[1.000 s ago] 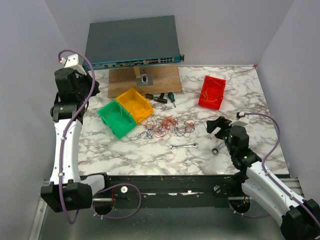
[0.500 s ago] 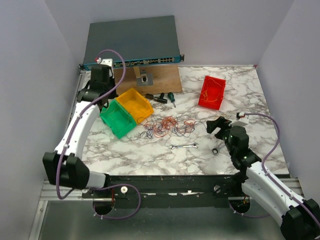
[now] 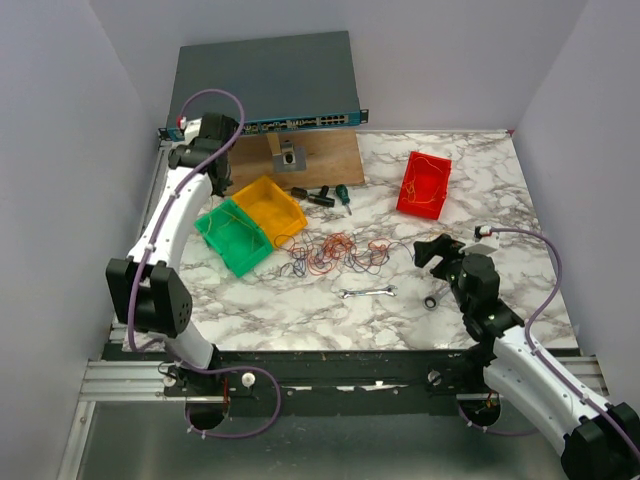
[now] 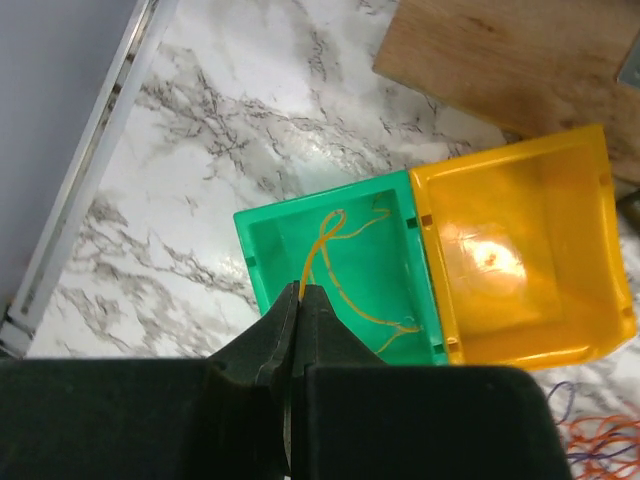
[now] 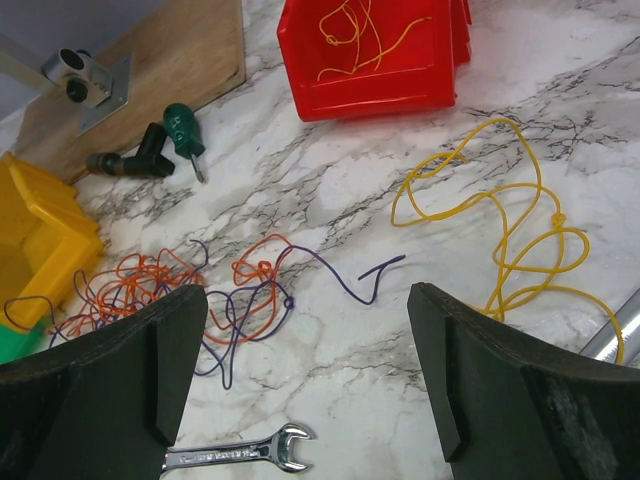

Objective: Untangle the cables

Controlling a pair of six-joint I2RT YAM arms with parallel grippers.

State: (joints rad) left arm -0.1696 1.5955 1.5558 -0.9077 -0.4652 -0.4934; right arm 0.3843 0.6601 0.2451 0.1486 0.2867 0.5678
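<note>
Pressed-together left gripper [image 4: 301, 292] hides a thin orange wire [image 4: 322, 238] end above the green plastic bin [image 4: 375, 255]; right gripper [image 5: 305, 300] spread over white marble tabletop [image 5: 330, 190].

Both arms are built of white shell links joined by black motor housings. A thin purple cable [image 3: 213, 93] loops along the left arm [image 3: 172, 215], another along the right arm [image 3: 530, 365]. The right gripper [image 5: 303, 290] has broad, matte black, wedge-shaped fingers [image 5: 110, 380].

The worktop [image 5: 320, 190] looks like smooth marbled stone, the yellow bin [image 4: 520, 250] glossy plastic, the board [image 4: 520, 50] matt wood, the wrench [image 5: 235, 452] shiny metal, the cables [image 5: 125, 290] plastic-sheathed.
</note>
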